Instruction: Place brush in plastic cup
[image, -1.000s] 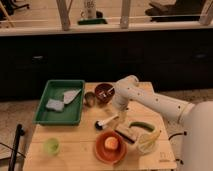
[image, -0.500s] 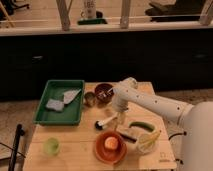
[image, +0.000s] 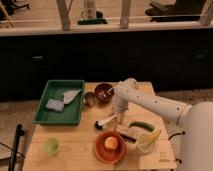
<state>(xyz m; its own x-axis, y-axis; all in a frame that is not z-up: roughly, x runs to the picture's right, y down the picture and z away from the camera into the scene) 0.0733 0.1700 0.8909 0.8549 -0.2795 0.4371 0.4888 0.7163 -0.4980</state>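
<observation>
The brush (image: 106, 121) lies on the wooden table (image: 75, 137) near its middle, with its small round head toward the left and its white handle running right, under my gripper. My gripper (image: 117, 116) points down at the end of the white arm (image: 150, 102) and sits right at the brush handle. A light green plastic cup (image: 51, 146) stands upright at the table's front left, well away from the gripper.
A green tray (image: 42, 114) with grey cloths is at the back left. A brown bowl (image: 104, 93) and a small metal cup (image: 90, 98) stand behind the gripper. An orange plate (image: 100, 152) with an orange, a dark block (image: 129, 134), a cucumber (image: 141, 125) and a clear cup (image: 146, 143) fill the front right.
The arm has sunk slightly, bringing my gripper lower onto the brush handle. The brush and the other objects stay where they were.
</observation>
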